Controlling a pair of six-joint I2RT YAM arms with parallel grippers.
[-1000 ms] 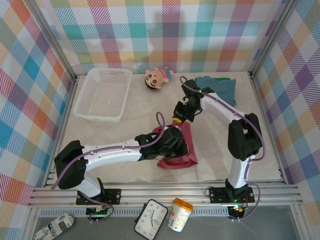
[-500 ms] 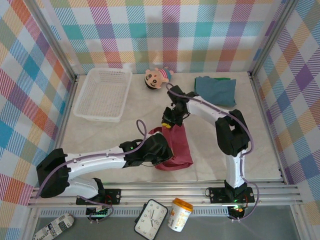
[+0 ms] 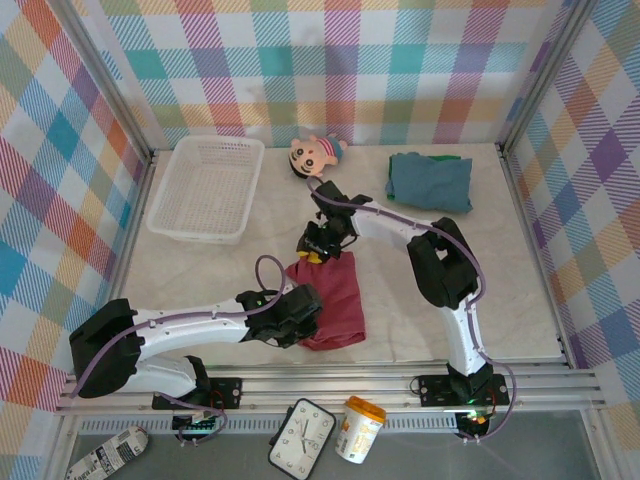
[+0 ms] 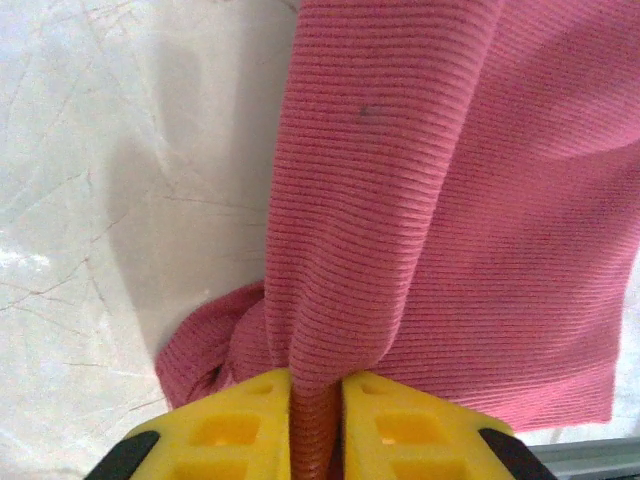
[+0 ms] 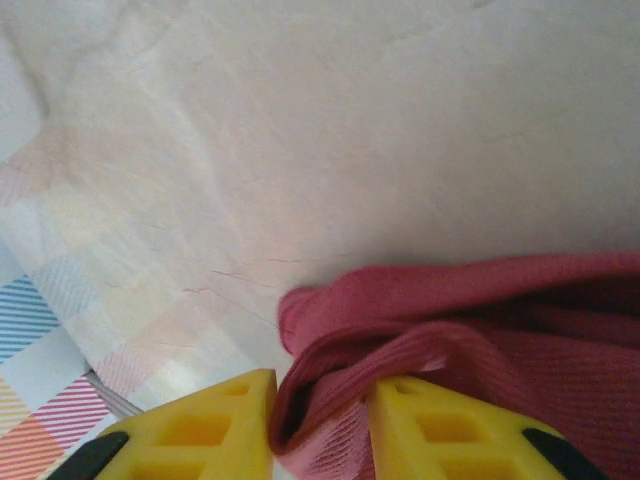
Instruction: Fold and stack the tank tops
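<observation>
Left wrist: dark red tank top (image 4: 440, 230), probably its edge, inside left gripper (image 4: 318, 400).

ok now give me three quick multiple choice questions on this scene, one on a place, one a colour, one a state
1. Where is the white mesh basket? A) far left of the table B) near right corner C) centre
2. The right claw grips a tank top of what colour? A) green B) dark red C) blue-grey
3. How is the left claw? A) open in the air B) shut on the dark red tank top C) resting in the basket
Answers: 1 A, it lies far back on the left. 2 B, red cloth sits in its grip. 3 B, its yellow fingers pinch a red fold.
</observation>
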